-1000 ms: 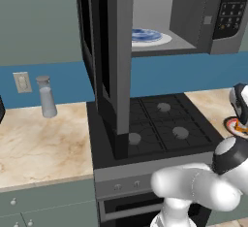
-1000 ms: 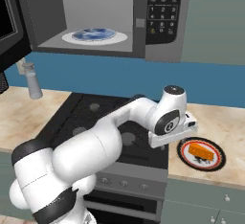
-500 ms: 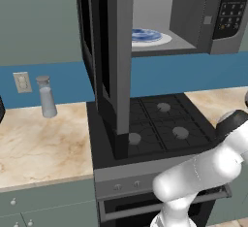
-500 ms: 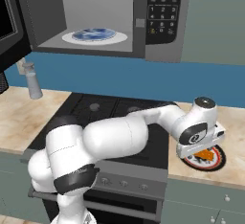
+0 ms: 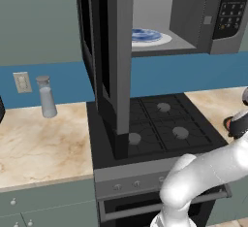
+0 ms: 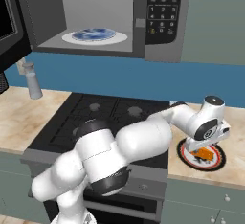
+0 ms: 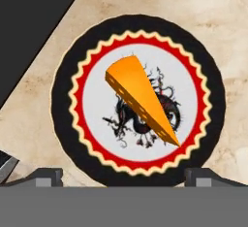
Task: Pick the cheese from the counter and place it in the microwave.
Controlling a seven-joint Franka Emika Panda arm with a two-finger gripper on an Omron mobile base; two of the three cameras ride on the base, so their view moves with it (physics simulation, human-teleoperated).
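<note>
Hand view has the gripper spread wide over the cheese; its tapered wedge could slip sideways if the fingers close off-centre.

light: even, soft, no glare | shadows: faint under the microwave, its cavity pale and bright | sharpness: rendered, slightly soft all over, cheese edges crisp | distortion: none at edges

Orange cheese wedge lies flat on a round black-and-red plate on the beige marbled worktop. Microwave hangs open above the stove, blue patterned plate inside.
</note>
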